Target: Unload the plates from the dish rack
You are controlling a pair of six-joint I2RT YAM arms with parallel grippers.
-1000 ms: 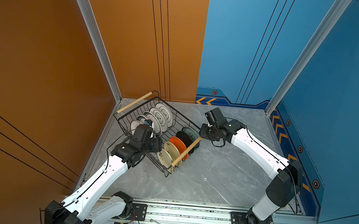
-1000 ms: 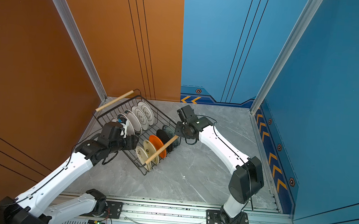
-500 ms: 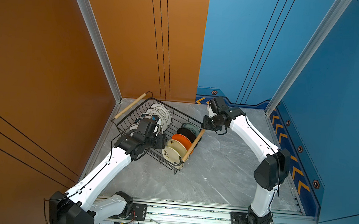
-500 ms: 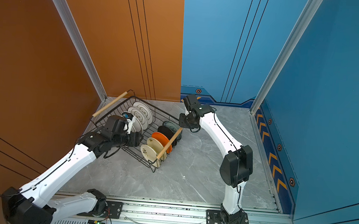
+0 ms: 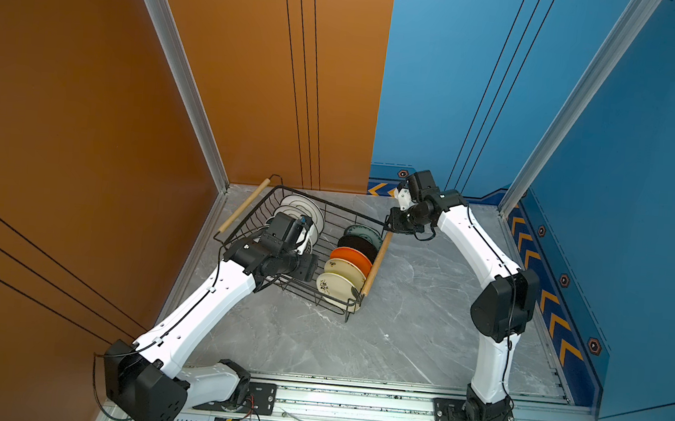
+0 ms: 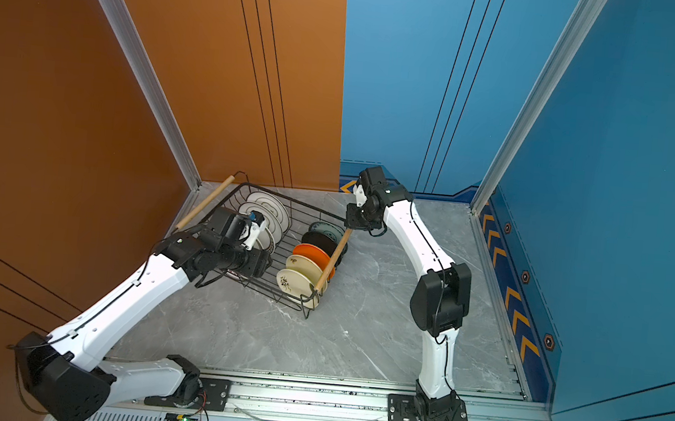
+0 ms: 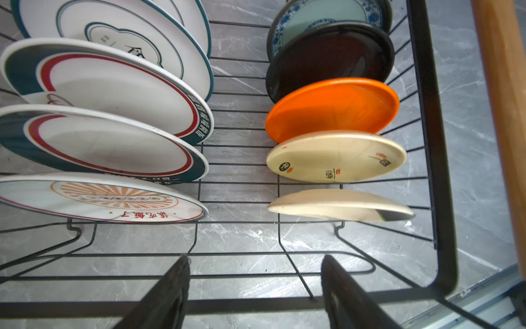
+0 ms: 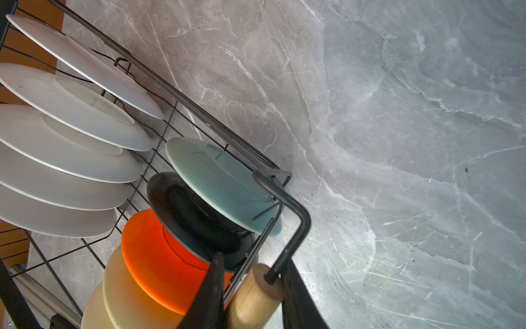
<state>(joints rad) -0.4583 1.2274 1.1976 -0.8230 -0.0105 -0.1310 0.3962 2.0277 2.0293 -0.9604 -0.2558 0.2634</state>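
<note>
Hiding under its wrist from above, left pincer (image 7: 255,259) gapes empty; right pincer (image 8: 253,273) clamps dish rack handle (image 8: 250,299).

Left arm (image 5: 211,304) bends inward, left fingers (image 7: 168,293) spread apart and empty; right arm (image 5: 478,249) stretches forward, right fingers (image 8: 210,299) clamped close

The plates (image 7: 333,108) are glossy, the dish rack (image 7: 429,142) metal.

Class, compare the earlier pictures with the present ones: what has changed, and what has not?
The right gripper, holding the wooden handle, drew toward the back wall and swung the dish rack round with it. The left gripper, open and empty, stayed over the rack. The plates kept their slots.
</note>
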